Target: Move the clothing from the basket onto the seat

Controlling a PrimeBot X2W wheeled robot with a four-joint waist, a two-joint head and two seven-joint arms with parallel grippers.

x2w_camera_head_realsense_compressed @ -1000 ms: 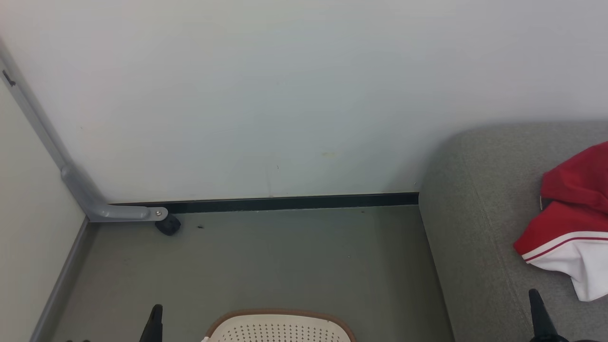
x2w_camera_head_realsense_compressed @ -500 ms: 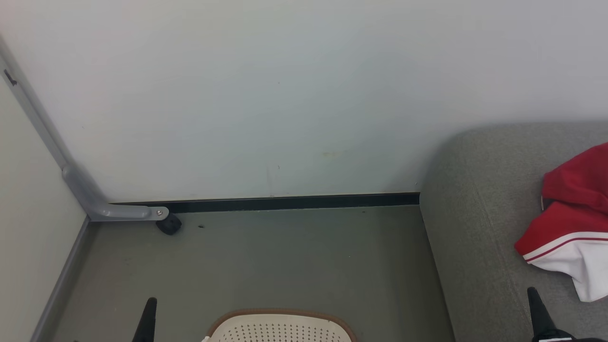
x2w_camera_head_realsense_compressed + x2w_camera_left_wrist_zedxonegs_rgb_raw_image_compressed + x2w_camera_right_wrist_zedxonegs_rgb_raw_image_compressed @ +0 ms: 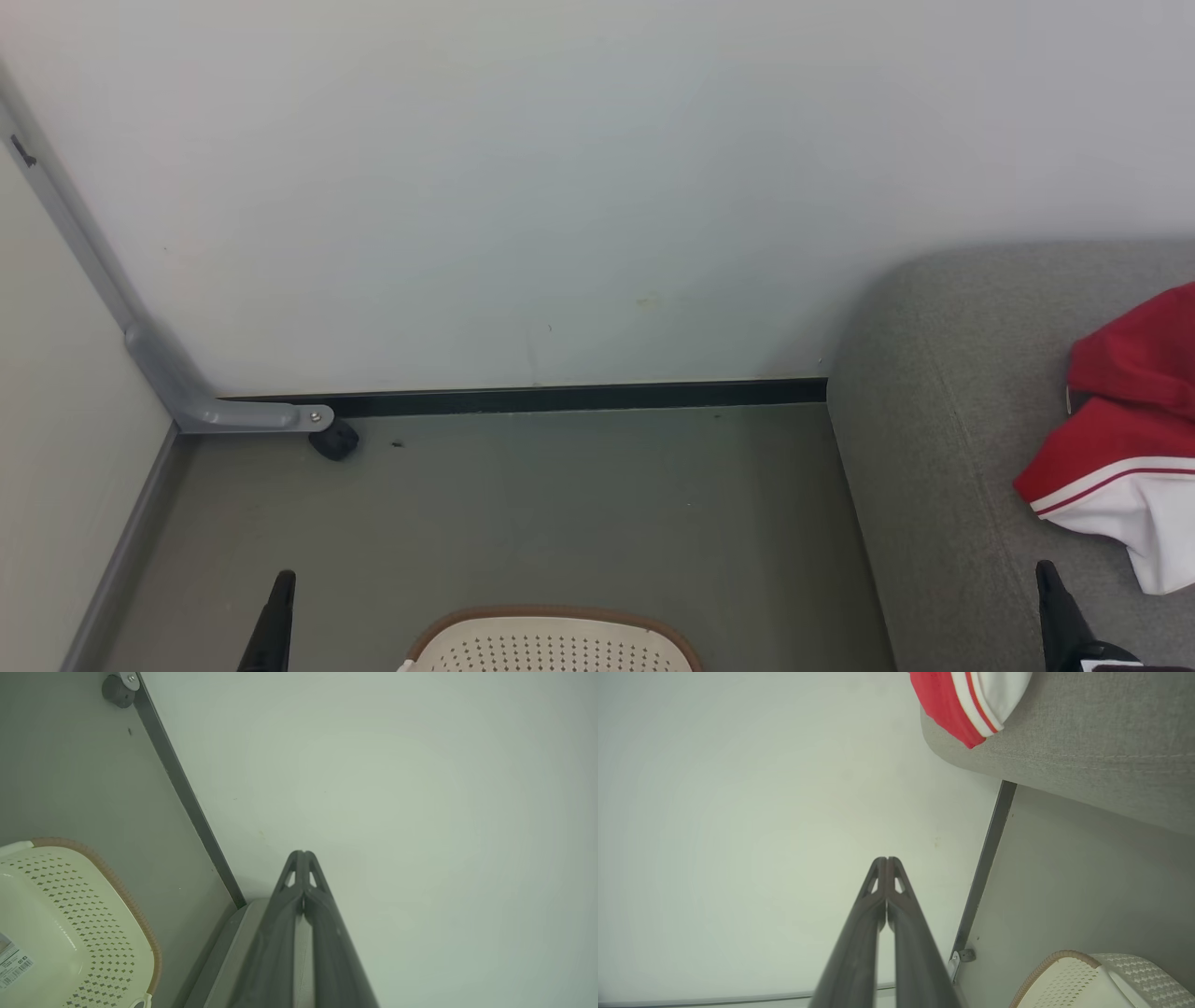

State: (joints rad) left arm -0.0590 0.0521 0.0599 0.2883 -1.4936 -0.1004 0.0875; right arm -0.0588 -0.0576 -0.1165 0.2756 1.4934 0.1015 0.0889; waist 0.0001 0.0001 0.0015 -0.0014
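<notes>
Dark left gripper [image 3: 302, 854] and right gripper [image 3: 887, 860] pressed together, empty; soft red-white clothing [image 3: 1120, 439] lies on grey fabric seat [image 3: 934, 420].

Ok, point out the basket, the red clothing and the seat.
basket [image 3: 551, 646], head view, on its perforated cream wall inside the brown rim.
clothing [image 3: 1111, 439], head view, on the red fabric above the white stripe.
seat [image 3: 934, 420], head view, on bare grey cushion near the rounded corner.
</notes>
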